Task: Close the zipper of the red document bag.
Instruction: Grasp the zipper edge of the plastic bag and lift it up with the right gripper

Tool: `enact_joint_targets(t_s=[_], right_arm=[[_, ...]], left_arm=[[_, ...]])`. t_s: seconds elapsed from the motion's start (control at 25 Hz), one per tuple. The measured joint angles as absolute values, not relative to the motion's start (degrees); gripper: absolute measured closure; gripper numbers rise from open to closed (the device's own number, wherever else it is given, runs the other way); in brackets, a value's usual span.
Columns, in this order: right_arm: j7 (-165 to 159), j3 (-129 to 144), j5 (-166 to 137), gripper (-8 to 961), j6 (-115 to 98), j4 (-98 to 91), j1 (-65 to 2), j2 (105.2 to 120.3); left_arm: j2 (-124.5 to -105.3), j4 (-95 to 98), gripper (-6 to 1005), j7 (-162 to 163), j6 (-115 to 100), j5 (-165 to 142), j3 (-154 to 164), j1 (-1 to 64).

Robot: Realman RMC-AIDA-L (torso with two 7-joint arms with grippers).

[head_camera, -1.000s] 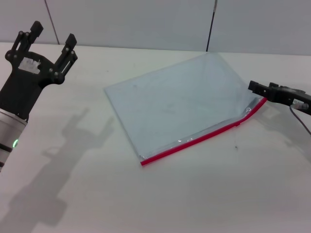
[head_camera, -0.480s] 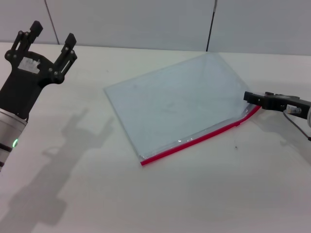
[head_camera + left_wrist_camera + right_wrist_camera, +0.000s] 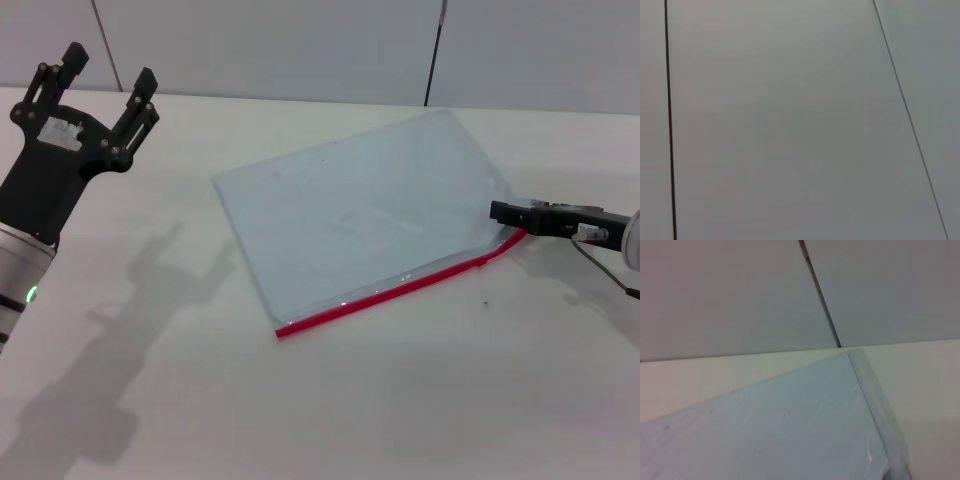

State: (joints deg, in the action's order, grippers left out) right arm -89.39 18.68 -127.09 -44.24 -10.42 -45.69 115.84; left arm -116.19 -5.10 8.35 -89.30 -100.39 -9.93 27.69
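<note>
The red document bag (image 3: pixel 360 225) lies flat on the white table, a pale blue-grey translucent pouch. The zipper (image 3: pixel 390 293) is the red strip along its near long edge, bending upward at the right end. A small bump on the strip (image 3: pixel 488 258) near that bend may be the slider. My right gripper (image 3: pixel 500 211) reaches in low from the right, its tip at the bag's right corner just above the zipper's end. The right wrist view shows the bag's surface (image 3: pixel 790 430) close up. My left gripper (image 3: pixel 108 70) is raised at the far left, open and empty.
The table (image 3: pixel 400 400) stretches bare in front of the bag, and a grey panelled wall (image 3: pixel 300 40) stands behind it. The left wrist view shows only wall panels (image 3: pixel 790 125). A cable (image 3: pixel 600 262) hangs under the right arm.
My right gripper has moved left against the bag's right corner. The bag's near edge has slid a little to the left with it. The left arm has not moved.
</note>
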Motion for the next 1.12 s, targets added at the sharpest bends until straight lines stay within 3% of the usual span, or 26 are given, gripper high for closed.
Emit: enact_joint_targets(t_s=[0.4, 0.64, 1.04, 1.12], right_arm=[[-93.5, 22.5, -127.2, 339, -44.2, -10.7, -46.0, 115.84], [-94.3, 23.2, -127.2, 477, -44.2, -10.8, -46.1, 115.84], [-94.3, 23.4, -127.3, 504, -44.3, -11.2, -46.2, 115.84], [-94.2, 23.4, -127.3, 578, -44.3, -11.2, -46.2, 115.84]], left_arm=[[-116.19, -5.1, 229, 8.4, -89.3, -100.3, -9.9, 27.7], [-116.19, -5.1, 229, 8.4, -89.3, -100.3, -9.9, 27.7], [-116.19, -5.1, 228, 8.4, -89.3, -100.2, -9.9, 27.7], [-116.19, -5.1, 228, 8.4, -89.3, -100.2, -9.9, 27.8]])
